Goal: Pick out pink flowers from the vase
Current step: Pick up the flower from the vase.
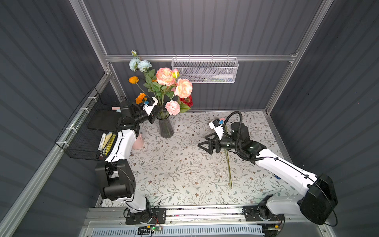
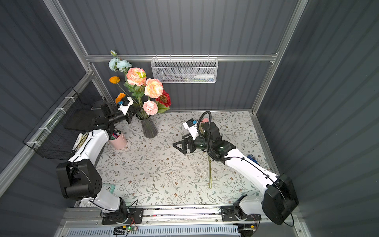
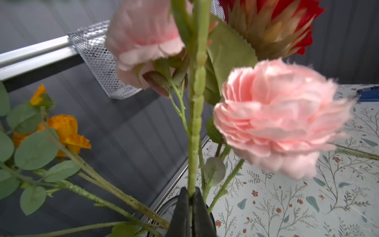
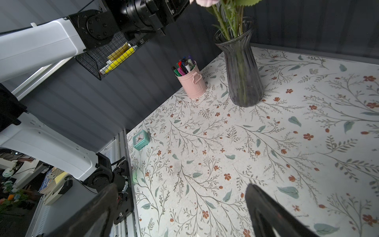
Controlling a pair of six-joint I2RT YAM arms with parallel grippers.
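The dark ribbed glass vase (image 1: 166, 127) (image 2: 149, 128) (image 4: 244, 71) stands at the back left of the table and holds a mixed bunch. Three pink flowers (image 1: 165, 76) (image 1: 184, 87) (image 1: 172, 107) rise from it. My left gripper (image 1: 157, 111) (image 3: 191, 198) is at the vase's rim, shut on a thick green stem (image 3: 196, 106) that runs up among the pink blooms (image 3: 281, 117). Another pink flower lies on the table under my right arm, with its stem (image 1: 229, 168) (image 2: 210, 172) showing and its bloom mostly hidden. My right gripper (image 1: 205, 146) (image 4: 180, 186) hangs open over the table, holding nothing.
Orange blooms (image 1: 140, 98), a dark red flower (image 1: 187, 100) and pale blue flowers (image 1: 140, 64) share the vase. A pink cup of pens (image 2: 118, 140) (image 4: 191, 82) stands left of it. A black wire basket (image 1: 86, 131) hangs on the left wall, a white mesh basket (image 1: 205, 70) on the back. A teal clock (image 4: 140, 139) sits front left.
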